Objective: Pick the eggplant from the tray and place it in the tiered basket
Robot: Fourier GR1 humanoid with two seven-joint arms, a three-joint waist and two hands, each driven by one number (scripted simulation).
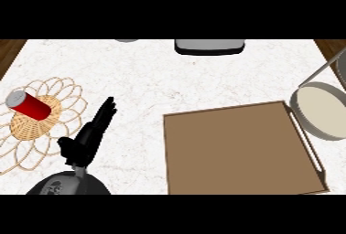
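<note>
A white marbled counter [169, 73] fills the view, with dark wood showing past its far corners. On its near right part lies a flat brown tray [236, 151] with a thin raised rim, set slightly askew to the counter's edge. At the left lies a round wicker mat [27, 125], a woven centre ringed by open loops. The tiered basket [327, 109] stands at the right edge, just beside the tray's far right corner: a round cream bowl with a grey rim, and a grey rod [317, 73] slanting up from it. The grey left forearm [67, 185] comes in at the lower left, and its black left hand [88, 137] is above the counter between mat and tray, fingers straight and together, thumb out, holding nothing. A light grey box [209, 47] sits at the far edge. A red can [30, 106] stands upright on the mat. The eggplant does not show, so its place cannot be told.
</note>
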